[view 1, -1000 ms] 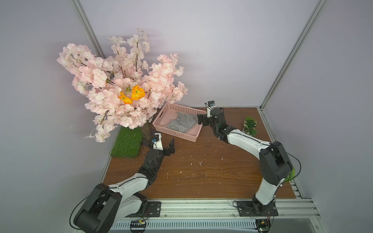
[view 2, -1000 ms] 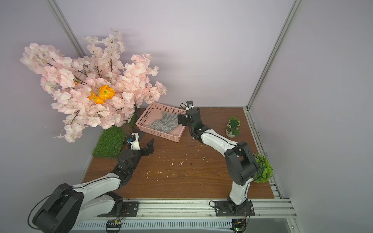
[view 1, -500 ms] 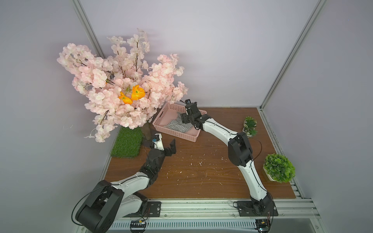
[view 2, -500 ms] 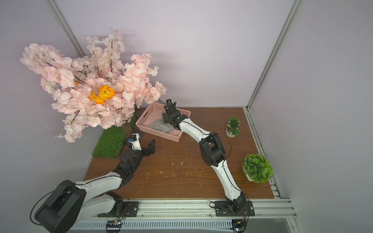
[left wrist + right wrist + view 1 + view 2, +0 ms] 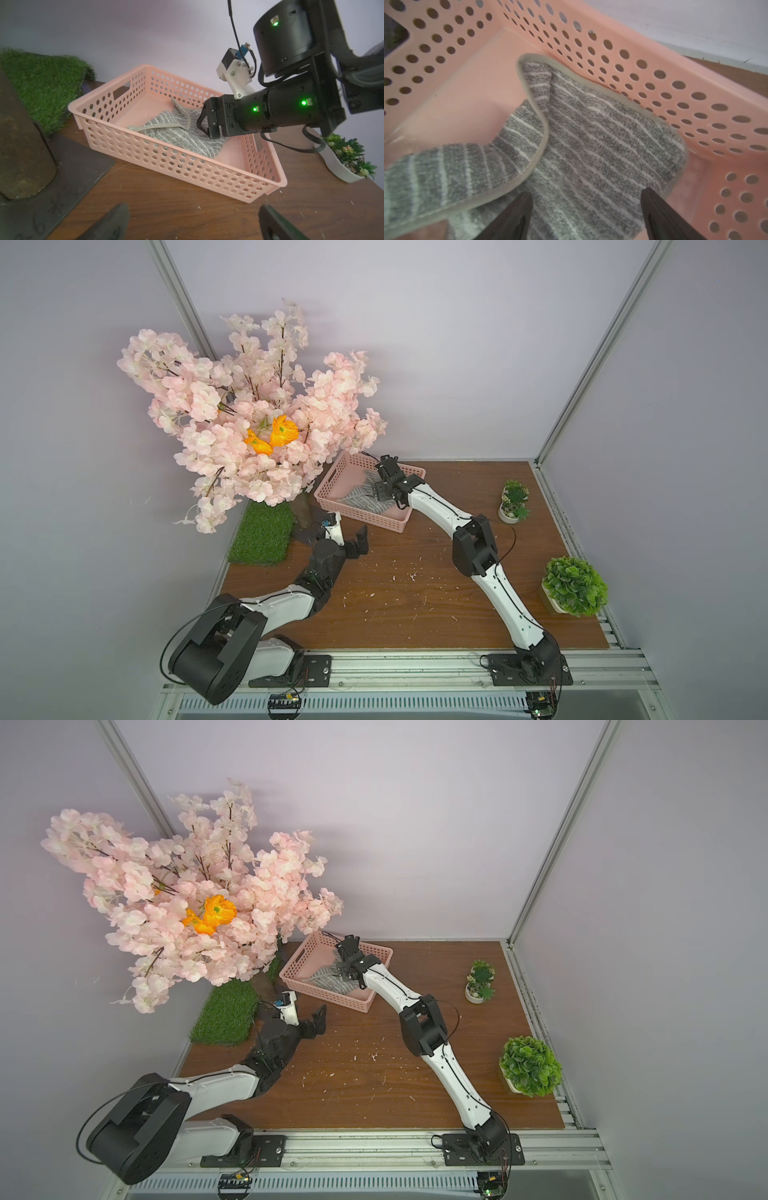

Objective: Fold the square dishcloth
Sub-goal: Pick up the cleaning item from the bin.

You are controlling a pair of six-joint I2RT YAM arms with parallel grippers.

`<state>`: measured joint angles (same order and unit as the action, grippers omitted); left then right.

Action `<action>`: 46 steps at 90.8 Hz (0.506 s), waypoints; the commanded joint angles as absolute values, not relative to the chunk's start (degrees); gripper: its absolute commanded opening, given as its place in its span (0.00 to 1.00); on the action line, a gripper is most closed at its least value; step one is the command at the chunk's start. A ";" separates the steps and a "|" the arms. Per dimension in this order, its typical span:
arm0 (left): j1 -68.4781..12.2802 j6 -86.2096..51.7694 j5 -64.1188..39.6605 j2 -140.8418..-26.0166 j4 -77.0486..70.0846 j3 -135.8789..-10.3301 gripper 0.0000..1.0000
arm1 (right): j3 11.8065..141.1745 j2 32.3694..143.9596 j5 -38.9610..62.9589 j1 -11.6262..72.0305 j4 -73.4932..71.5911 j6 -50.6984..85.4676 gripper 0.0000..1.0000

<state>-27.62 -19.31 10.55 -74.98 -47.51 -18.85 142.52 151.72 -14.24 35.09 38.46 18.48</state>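
Right arm has swung in from beyond the pink basket's (image 5: pixel 361 519) right end and now reaches inside it; left arm holds the same spot. Right tool (image 5: pixel 585 192) sits low over the square dishcloth (image 5: pixel 602 135), fingers (image 5: pixel 517 214) spread, grey weave showing in the gap, nothing pinched; whether the tips touch the cloth cannot be told. Dishcloth lies rumpled on the basket floor, one flap with a pale hem doubled over the rest, one side bunched against a perforated long wall. In both top views the cloth fills the basket's middle and right part, partly under the black wrist. Basket stands at the far side of the desk (image 5: pixel 415 597), just beside the trunk of the pink blossom tree (image 5: pixel 249 427). Left tool (image 5: pixel 194 206) is held well above the desk in front of the basket, near the grass mat (image 5: pixel 262 537), fingers wide apart, empty. Right of the basket, well apart, a white planter of succulents (image 5: pixel 513 502); nearer the right edge, a round green potted plant (image 5: pixel 573 587). Pale crumbs scatter over the bare wood.
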 commanded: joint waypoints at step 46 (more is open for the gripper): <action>-31.25 -19.07 6.45 -86.13 -47.40 -25.62 0.97 | 147.31 158.94 -10.68 33.23 37.15 20.40 0.33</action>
<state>-30.50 -19.25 7.99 -84.58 -47.11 -24.23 145.82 157.16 -12.73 33.63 37.28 20.38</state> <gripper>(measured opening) 0.987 0.443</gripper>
